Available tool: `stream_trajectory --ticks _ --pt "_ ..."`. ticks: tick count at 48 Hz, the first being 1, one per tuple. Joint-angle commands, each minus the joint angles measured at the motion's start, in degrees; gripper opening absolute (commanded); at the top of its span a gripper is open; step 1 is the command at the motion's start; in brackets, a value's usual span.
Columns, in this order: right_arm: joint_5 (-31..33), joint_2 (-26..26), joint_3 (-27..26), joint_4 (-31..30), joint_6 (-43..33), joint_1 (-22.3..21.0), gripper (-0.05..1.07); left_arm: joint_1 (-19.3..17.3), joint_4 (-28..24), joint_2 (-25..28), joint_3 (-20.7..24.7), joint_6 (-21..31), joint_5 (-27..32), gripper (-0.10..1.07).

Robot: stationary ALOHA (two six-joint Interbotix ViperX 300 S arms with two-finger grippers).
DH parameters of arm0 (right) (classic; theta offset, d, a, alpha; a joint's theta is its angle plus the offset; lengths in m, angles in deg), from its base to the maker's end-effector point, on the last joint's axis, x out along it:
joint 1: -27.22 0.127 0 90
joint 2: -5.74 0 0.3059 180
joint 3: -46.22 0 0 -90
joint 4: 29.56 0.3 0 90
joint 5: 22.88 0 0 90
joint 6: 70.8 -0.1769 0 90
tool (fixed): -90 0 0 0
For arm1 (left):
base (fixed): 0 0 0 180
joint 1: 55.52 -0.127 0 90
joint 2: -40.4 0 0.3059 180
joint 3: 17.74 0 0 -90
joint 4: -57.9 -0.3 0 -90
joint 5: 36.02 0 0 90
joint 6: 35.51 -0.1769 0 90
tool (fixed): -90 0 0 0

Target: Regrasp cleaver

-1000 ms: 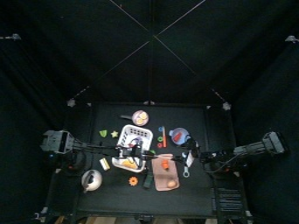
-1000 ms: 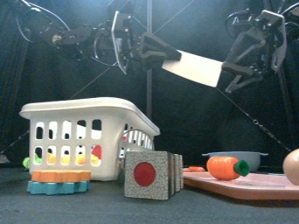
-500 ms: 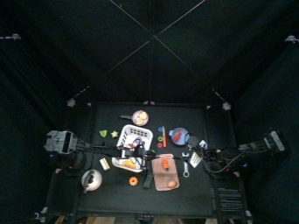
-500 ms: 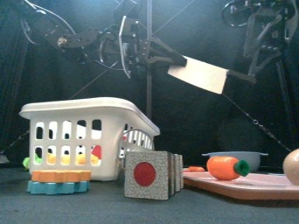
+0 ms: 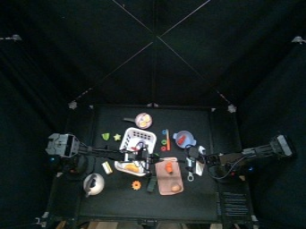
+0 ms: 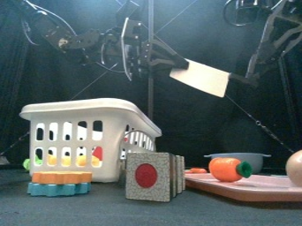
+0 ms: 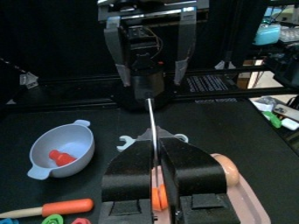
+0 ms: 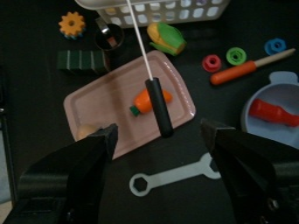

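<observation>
Cleaver held high above the table, blade out to the right, pale and broad. Left claw clamped on it; in its wrist view the blade runs edge-on up between the pads. Right claw wide open, gripping nothing; the cleaver's black handle lies just beyond its jaws, clear of them. Below: white laundry basket at left, pink cutting board with a toy carrot at right, a block with a red dot near the front.
</observation>
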Motion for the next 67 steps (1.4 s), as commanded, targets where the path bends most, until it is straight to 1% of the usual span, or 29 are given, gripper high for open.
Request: stream_trajectory --ticks 1,5,10,18,24,36,40,44,53,58,67 --pt "-5.0 0.2 0.8 -0.1 0.0 -0.2 1.03 0.1 0.2 -0.4 1.2 -0.1 -0.4 0.4" --pt "-7.6 -0.4 1.8 -0.2 0.1 -0.4 1.03 0.1 0.2 -0.4 1.3 -0.1 -0.4 0.4" --pt "-9.5 -1.1 2.3 -0.4 0.1 -0.7 1.03 0.2 0.1 -0.4 1.3 -0.1 -0.4 0.4" --pt "-10.0 -1.8 2.5 -0.4 0.2 -1.6 1.03 0.2 0.2 -0.4 1.4 0.0 -0.4 0.4" --pt "-10.4 -2.6 2.6 -0.4 0.4 -3.1 1.03 0.7 0.4 -0.4 1.5 0.1 -0.4 0.4" --pt "-11.6 -3.9 2.6 -0.5 0.5 -3.7 1.02 1.3 3.3 -0.4 1.4 0.0 -0.4 0.4" --pt "-11.7 -4.1 2.6 -0.5 0.5 -3.7 1.01 1.3 4.3 -0.4 1.2 0.0 -0.4 0.4" --pt "-11.6 -4.2 2.6 -0.5 0.5 -3.7 0.94 1.4 4.7 -0.3 1.1 0.0 -0.4 0.4" --pt "-11.4 -4.1 2.5 -0.5 0.4 -4.1 0.73 1.5 4.7 0.4 1.1 -0.2 -0.4 0.4" --pt "-11.1 -3.9 2.7 -0.5 0.4 -4.3 0.6 1.5 4.7 1.3 1.2 -0.2 -0.4 0.4" --pt "-10.1 -3.3 2.7 -0.6 0.4 -4.5 0.41 1.5 4.7 1.4 1.1 -0.2 -0.4 0.4"
